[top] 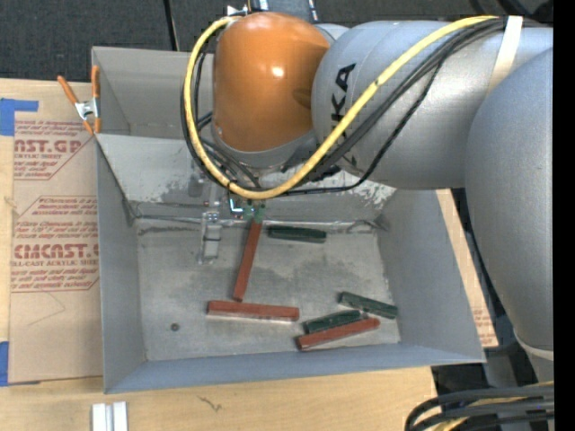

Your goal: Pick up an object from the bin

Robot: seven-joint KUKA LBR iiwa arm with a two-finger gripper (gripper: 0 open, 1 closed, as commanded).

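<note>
Leftmost, the gripper (pixel 212 233) hangs low over the bin (pixel 126 268) floor near the back wall, beneath the arm's orange cover (pixel 260 79); whether it is clenched or released I cannot tell. Just to its right a red stick (pixel 244 266) slants down to a second red stick (pixel 252 311) lying crosswise, so it is probably the nearest candidate. Further right lie a dark green stick (pixel 296 234), a red and green pair (pixel 338 328) and another green stick (pixel 367 305), scattered flat as loose pieces settle.
</note>
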